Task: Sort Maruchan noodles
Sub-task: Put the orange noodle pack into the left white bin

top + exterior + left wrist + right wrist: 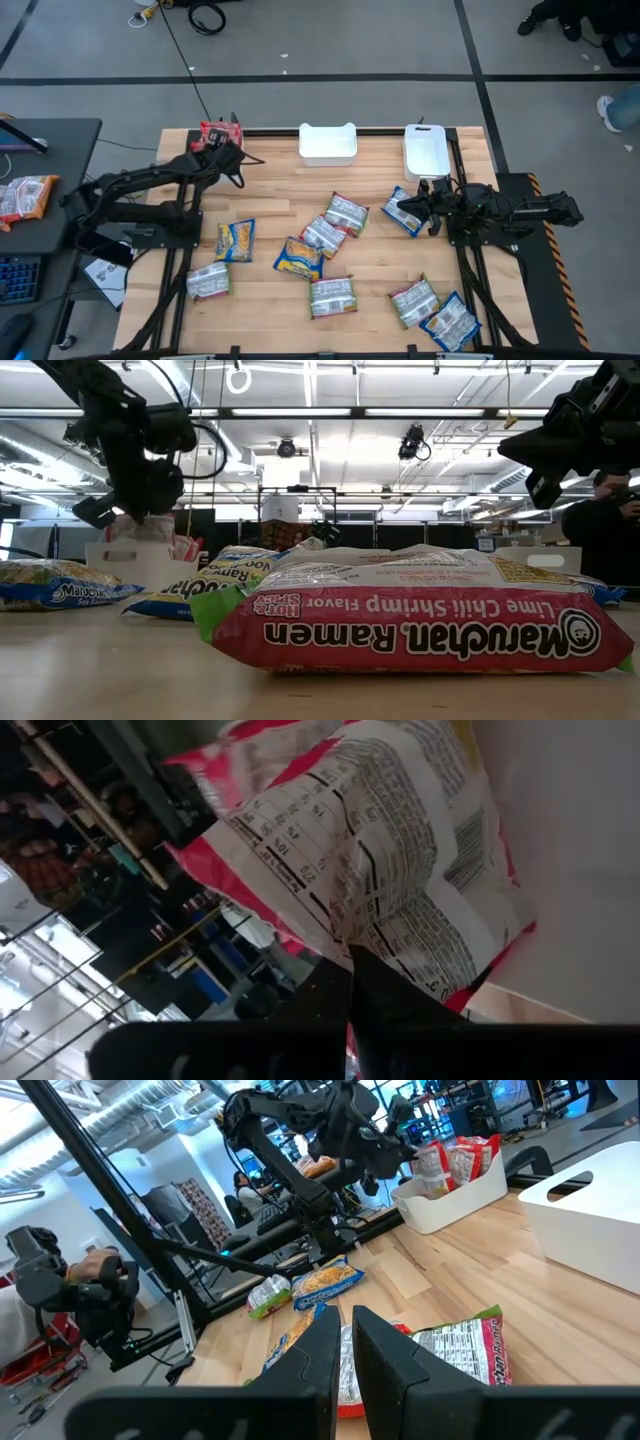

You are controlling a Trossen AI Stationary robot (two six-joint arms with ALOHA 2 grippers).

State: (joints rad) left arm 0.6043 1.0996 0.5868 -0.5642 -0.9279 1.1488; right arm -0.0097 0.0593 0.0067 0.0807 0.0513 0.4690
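Note:
My left gripper (232,152) is at the table's far left corner, shut on a red-and-white Maruchan noodle packet (380,850) over a white bin (455,1192) that holds other red packets (218,132). My right gripper (400,210) waits at the table's right side, level and shut, with nothing between its fingers, high above a blue packet (406,218). Several more packets lie flat on the table: blue-yellow ones (236,240) and silvery-green ones (332,296), with a lime chili shrimp packet (420,622) at the near edge. My left gripper pinches the red packet between its two fingers at a crumpled spot on the printed back (348,932), near one edge. The fingers slant downward. The packet hangs at the fingertips (142,525) over the bin; I cannot tell whether it touches the bin.
Two more white bins (328,143) (425,148) stand along the far edge. Packets are scattered over the table's middle and near right (450,322). A desk with another packet (25,197) stands off the table's left. A person (60,1290) shows beyond the table.

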